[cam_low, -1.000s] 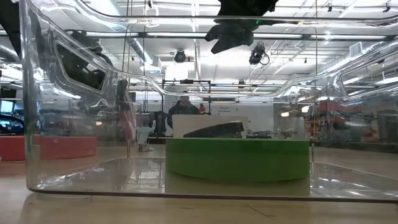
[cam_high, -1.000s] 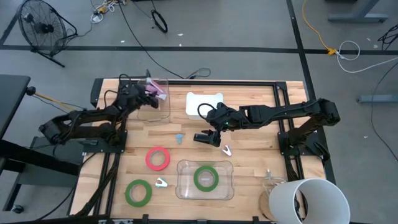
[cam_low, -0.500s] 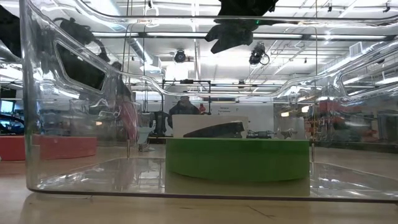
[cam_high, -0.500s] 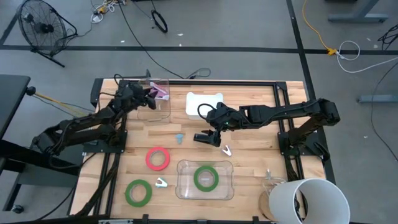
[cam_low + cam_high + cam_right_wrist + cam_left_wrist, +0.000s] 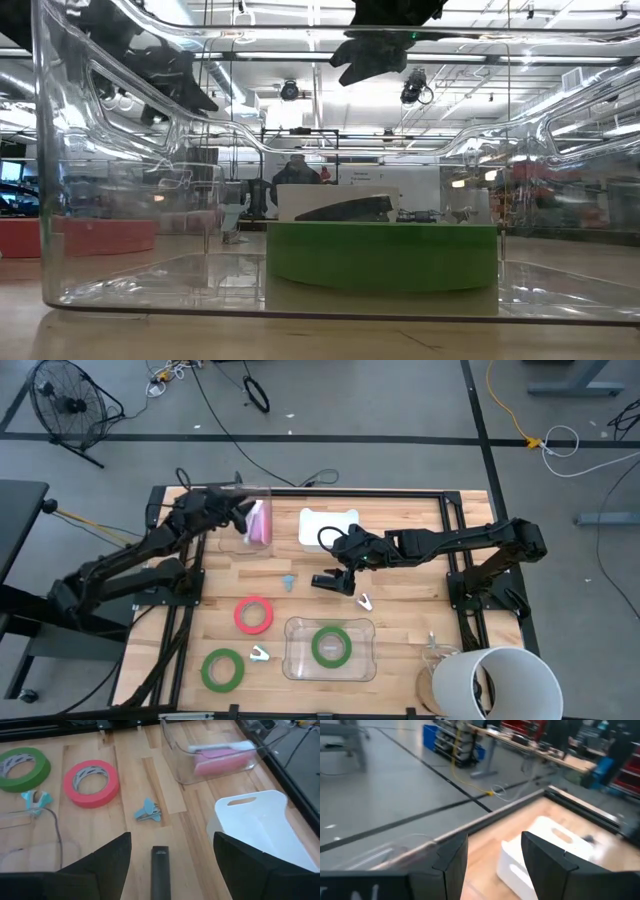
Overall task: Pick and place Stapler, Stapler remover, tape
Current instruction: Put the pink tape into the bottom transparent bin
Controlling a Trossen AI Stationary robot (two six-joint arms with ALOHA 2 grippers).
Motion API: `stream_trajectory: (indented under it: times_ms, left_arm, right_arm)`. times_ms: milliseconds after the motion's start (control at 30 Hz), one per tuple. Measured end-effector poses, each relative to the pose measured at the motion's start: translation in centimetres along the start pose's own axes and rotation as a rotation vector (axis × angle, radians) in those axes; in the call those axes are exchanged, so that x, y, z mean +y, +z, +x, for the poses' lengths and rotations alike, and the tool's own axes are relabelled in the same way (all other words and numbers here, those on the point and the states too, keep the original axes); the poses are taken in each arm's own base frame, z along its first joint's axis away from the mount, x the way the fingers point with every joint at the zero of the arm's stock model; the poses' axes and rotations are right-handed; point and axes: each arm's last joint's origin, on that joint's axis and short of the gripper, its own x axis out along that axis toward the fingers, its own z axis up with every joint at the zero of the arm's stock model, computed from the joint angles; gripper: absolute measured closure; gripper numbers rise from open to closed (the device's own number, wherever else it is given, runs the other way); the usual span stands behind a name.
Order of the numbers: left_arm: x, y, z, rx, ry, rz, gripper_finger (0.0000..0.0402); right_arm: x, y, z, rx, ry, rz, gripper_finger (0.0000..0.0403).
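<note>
My left gripper (image 5: 238, 512) is open and empty at the left rim of a small clear box (image 5: 250, 528) at the far left. A pink stapler (image 5: 259, 522) lies in that box. My right gripper (image 5: 347, 567) is open above the far end of a black stapler (image 5: 326, 582), which lies flat mid-table and shows between the fingers in the right wrist view (image 5: 160, 870). A red tape roll (image 5: 254, 614) and a green one (image 5: 222, 669) lie flat on the table. Another green roll (image 5: 331, 646) lies in a clear bin (image 5: 300, 665). Small blue staple removers (image 5: 288, 582) (image 5: 260, 653) lie loose.
A white tray (image 5: 328, 525) stands at the far middle, beside the clear box. A pale clip-like thing (image 5: 365, 601) lies right of the black stapler. A white bucket (image 5: 495, 680) stands at the near right corner. Black rails (image 5: 455, 575) frame the table.
The pink stapler, which stood at my left gripper's tips over the clear box, now lies inside the box, apart from the gripper. My left gripper has risen. My right arm has kept still.
</note>
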Motion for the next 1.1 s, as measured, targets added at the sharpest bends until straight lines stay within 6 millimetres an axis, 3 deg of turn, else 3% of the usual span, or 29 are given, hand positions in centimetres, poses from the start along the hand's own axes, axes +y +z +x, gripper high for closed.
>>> stream_trajectory:
  times_ms: [233,433,733,900,1100]
  left_arm:
    - [-2.7,-0.3,-0.2,0.063,-0.279,0.017,0.0211]
    - [-5.1,-2.1,-1.0,0.249,-0.509,0.024,0.0211]
    - [-7.4,-6.1,-3.4,0.658,-0.524,0.001,0.0241]
    - [-8.6,-7.5,-5.2,0.845,-0.560,-0.045,0.0259]
    - [-9.1,-8.9,-6.9,1.058,-0.482,-0.135,0.0271]
  right_arm:
    - [-0.1,-0.1,0.0,0.012,-0.017,-0.003,0.0124]
    - [-0.1,-0.2,0.0,0.020,-0.018,-0.004,0.0124]
    - [-0.1,-0.2,0.0,0.020,-0.018,0.020,0.0124]
    - [-0.1,-0.2,0.0,0.019,-0.019,0.019,0.0124]
    - [-0.1,-0.2,0.0,0.019,-0.019,0.019,0.0124]
